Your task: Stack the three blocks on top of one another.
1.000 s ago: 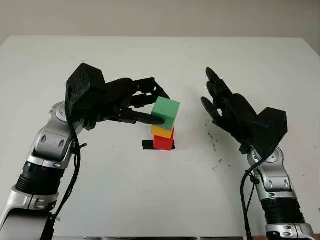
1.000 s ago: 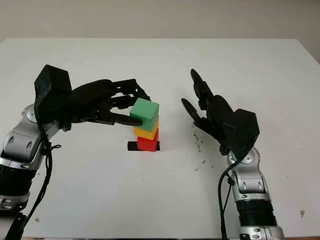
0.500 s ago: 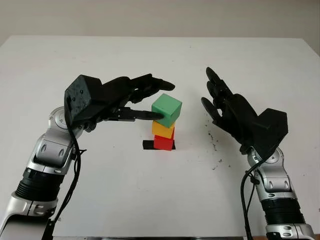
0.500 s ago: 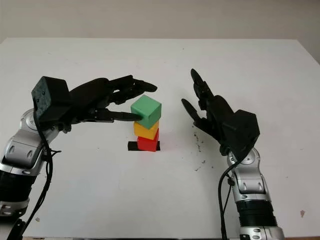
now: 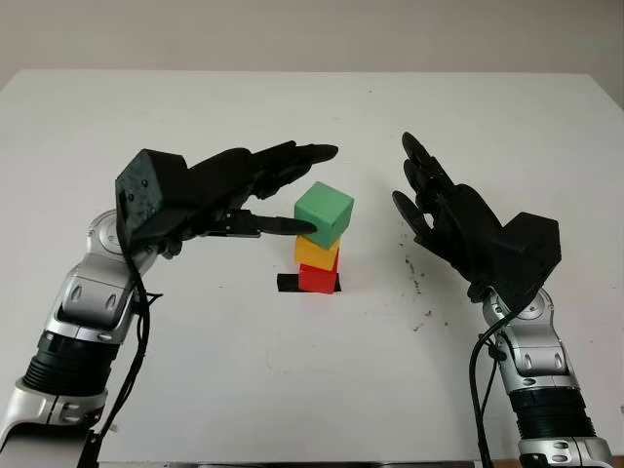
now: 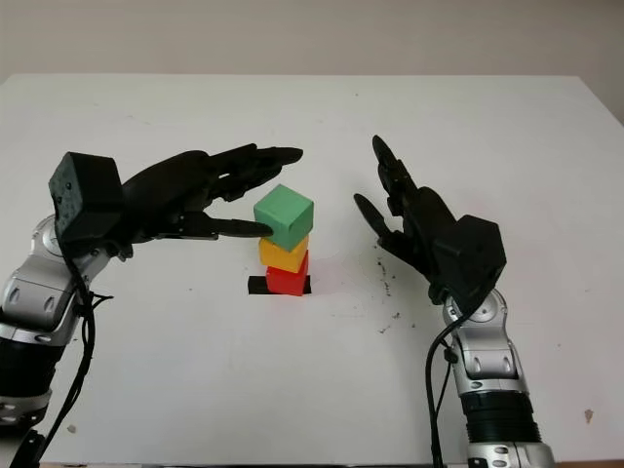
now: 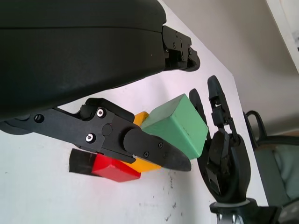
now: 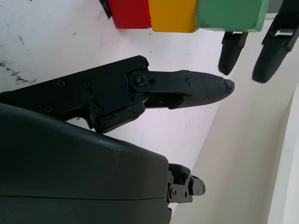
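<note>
We judge the open left hand should back straight off the skewed green cube block just beside its thumb, leaving the yellow block and red block undisturbed, open right hand idle opposite.

No readable text, labels, brands or numbers on any surface in view.

a green block tops a yellow block and a red block, the stack sitting on a small black patch on a white table. the left hand and the right hand are matte black; the arms behind them are silver-grey with black joints and black cables. dark specks dot the white surface near the right hand. the wall beyond is beige.
</note>
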